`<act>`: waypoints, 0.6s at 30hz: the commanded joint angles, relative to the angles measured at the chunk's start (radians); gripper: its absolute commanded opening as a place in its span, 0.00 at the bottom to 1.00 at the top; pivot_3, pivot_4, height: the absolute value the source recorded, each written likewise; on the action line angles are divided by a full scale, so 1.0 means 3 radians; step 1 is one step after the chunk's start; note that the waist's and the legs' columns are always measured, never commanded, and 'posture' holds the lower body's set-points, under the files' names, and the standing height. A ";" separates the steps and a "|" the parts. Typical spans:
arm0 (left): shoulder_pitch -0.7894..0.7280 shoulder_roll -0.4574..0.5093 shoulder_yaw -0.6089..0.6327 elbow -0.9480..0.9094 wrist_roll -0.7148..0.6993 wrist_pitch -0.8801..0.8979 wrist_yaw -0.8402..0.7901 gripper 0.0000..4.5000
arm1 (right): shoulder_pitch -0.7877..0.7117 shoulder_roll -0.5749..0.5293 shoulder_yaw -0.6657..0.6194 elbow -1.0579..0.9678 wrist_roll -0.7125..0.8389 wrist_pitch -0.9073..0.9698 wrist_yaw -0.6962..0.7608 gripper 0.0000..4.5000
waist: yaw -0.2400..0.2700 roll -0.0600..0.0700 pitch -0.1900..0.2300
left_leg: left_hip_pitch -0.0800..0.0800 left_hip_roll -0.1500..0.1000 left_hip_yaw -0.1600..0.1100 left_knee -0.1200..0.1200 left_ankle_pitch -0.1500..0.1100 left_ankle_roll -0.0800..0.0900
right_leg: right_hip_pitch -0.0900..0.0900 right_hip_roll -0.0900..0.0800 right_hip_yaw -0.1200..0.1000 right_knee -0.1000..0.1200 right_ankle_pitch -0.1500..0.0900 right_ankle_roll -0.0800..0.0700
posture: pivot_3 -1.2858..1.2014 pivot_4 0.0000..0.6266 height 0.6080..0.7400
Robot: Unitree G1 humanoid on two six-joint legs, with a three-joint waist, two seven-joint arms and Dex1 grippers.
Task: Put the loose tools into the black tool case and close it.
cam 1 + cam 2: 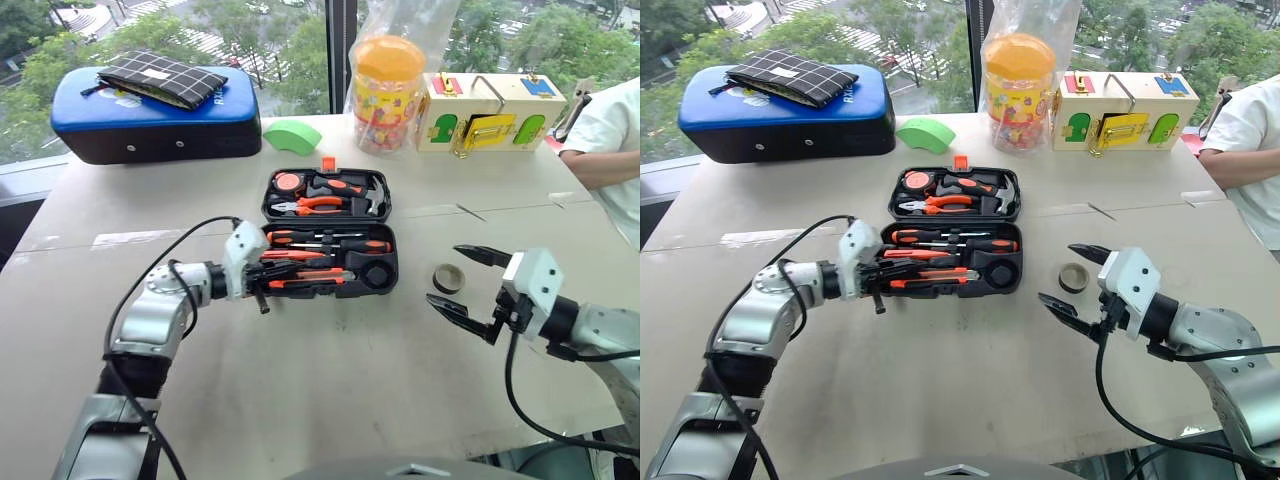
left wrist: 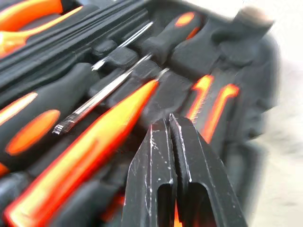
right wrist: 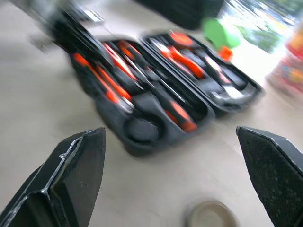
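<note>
We are hovering our right gripper (image 1: 462, 281), fingers wide, beside the tape roll (image 1: 448, 278); our left gripper (image 2: 171, 124), fingers pressed together, is resting over the black tool case (image 1: 330, 235).

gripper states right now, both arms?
Left gripper: shut, holding nothing, over the black tool case.
Right gripper: open, empty, near the tape roll.

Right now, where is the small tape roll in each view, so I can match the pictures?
Left eye: tape roll on the table, right of the black tool case.
Right eye: same spot.
Left wrist: not in it.
Right wrist: blurred ring between the open right gripper's fingers.
Shared landmark: the case's round empty slot.
</note>
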 commanded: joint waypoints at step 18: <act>0.0805 0.0564 0.0453 -0.2314 -0.1050 0.0835 0.0440 0.75 | -0.1292 -0.0154 0.0860 0.0817 -0.0217 0.1615 0.0041 0.03 | 0.0011 0.0010 0.0027 | -0.0001 -0.0006 0.0000 -0.0003 0.0000 0.0000 | 0.0001 0.0001 -0.0002 -0.0009 0.0002 -0.0004 | 0.52 0.24 1.00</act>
